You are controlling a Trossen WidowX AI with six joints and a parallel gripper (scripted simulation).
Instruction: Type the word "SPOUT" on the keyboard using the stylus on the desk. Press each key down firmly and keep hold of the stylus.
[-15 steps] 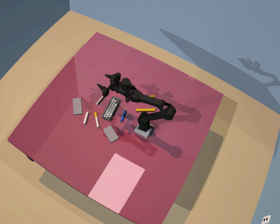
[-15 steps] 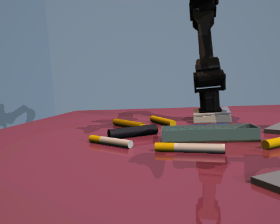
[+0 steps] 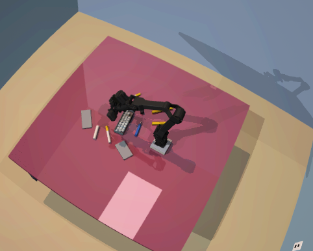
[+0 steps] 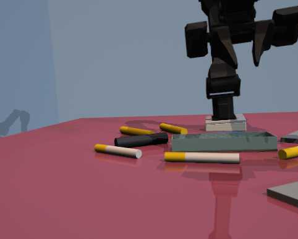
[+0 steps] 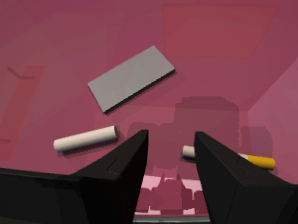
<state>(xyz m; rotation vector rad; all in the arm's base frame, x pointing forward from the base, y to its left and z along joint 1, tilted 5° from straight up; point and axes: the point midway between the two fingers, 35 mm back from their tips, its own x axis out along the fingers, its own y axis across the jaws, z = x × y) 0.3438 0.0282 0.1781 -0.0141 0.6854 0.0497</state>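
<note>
The grey keyboard [image 3: 124,122] [image 4: 225,140] lies on the red desk mat [image 3: 184,182], left of the arm's base [image 3: 161,146]. A thin blue stylus [image 3: 137,130] lies flat on the mat just right of the keyboard, between it and the base. My gripper [image 3: 112,113] [image 4: 245,60] [image 5: 170,134] hangs in the air over the keyboard's far end, pointing down. Its fingers stand apart with nothing between them. In the wrist view I see mat and the white end of a marker lying on it between the fingertips.
Two grey slabs [image 3: 86,118] [image 3: 124,149] [image 5: 132,77] lie left of and in front of the keyboard. White and yellow markers [image 3: 95,132] [image 3: 108,134] [image 5: 85,139] [image 5: 250,159] [image 4: 201,156], yellow ones [image 3: 158,123] [image 4: 135,130] and a black cylinder [image 4: 141,140] lie around it. A pale pink rectangle [image 3: 130,205] marks the mat's front.
</note>
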